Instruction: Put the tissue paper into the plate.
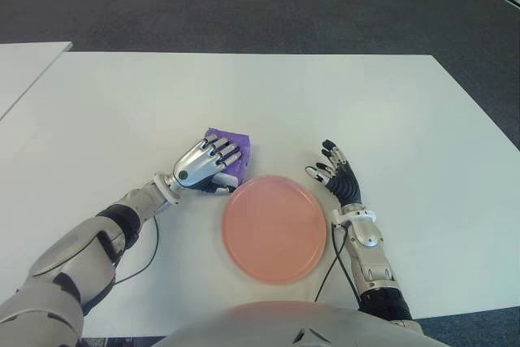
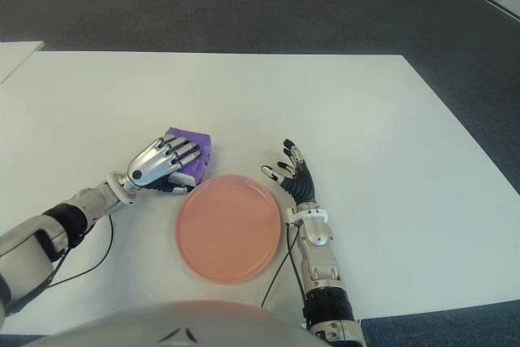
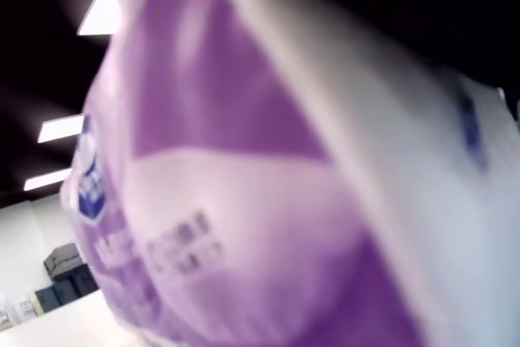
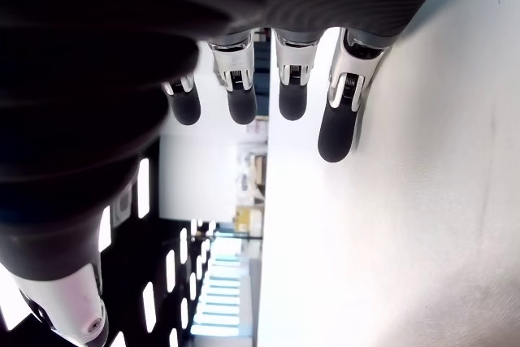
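Left of centre in the eye view, the left hand clasps the purple tissue pack on the white counter, just beside the pink plate. Lift it clear of the rim, carry it lower right, release over the middle. The right hand, right of the plate, is relaxed and empty.

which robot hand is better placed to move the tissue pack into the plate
Left. The left robot hand already covers the purple tissue pack, just beside the pink plate. The right robot hand is open and holds nothing, across the plate.
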Robot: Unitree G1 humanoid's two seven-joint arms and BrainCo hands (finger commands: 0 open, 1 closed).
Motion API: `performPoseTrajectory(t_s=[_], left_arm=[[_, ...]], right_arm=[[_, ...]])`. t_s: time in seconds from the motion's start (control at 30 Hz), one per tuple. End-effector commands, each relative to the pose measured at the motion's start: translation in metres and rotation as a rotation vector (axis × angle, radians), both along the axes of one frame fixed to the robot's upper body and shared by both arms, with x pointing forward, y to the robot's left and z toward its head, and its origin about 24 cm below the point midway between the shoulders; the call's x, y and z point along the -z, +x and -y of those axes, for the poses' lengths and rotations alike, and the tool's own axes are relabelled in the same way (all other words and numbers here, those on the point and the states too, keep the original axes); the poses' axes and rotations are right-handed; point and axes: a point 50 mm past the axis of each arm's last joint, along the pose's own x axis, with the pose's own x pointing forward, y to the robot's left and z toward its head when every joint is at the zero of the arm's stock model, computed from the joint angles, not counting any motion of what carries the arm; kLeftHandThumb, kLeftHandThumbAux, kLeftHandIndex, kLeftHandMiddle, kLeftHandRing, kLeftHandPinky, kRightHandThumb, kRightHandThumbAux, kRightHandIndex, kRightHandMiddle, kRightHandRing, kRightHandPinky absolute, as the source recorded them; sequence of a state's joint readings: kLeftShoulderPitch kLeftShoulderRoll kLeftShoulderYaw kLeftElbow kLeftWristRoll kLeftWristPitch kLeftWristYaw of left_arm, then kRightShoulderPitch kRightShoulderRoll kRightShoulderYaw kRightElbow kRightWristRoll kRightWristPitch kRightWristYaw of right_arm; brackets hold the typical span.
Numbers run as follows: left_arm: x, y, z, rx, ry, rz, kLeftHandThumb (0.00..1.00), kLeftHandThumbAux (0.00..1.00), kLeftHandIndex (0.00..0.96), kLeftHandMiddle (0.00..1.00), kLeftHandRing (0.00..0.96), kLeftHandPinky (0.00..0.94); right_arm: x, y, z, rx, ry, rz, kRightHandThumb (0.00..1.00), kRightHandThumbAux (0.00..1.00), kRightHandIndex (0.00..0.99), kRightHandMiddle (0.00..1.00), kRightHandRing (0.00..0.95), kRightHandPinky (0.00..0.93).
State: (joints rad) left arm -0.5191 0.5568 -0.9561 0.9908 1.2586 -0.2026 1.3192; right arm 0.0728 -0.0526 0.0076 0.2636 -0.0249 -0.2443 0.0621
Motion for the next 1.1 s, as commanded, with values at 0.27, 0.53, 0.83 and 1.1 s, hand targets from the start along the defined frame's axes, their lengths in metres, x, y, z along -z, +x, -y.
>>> performPoseTrajectory(t_s=[0.27,0.53,0.83,1.1], left_arm=[[0.018,-0.017,0.005,0.103,-0.029,-0.030,0.849,0.658,0.447,0.502,0.803,0.854],[0.016,-0.015,0.012,0.088,-0.135,-0.032,0.847,0.658,0.448,0.491,0.814,0.860],[-0.004,0.005,0.022,0.114,-0.199,0.066,0.729,0.690,0.442,0.815,0.840,0.884],[-0.014,0.013,0.018,0.105,-0.233,0.093,0.724,0.694,0.444,0.837,0.842,0.871]], right_arm=[[0.030,-0.018,0.004,0.008,0.000,-0.159,0.016,0.718,0.067,0.050,0.003,0.000],[0.030,-0.016,0.003,0.003,0.006,-0.156,0.013,0.726,0.070,0.055,0.006,0.000],[0.031,-0.014,0.001,0.005,0.020,-0.149,0.024,0.741,0.077,0.054,0.007,0.000],[0.031,-0.012,0.000,0.002,0.026,-0.143,0.026,0.742,0.083,0.061,0.013,0.000]])
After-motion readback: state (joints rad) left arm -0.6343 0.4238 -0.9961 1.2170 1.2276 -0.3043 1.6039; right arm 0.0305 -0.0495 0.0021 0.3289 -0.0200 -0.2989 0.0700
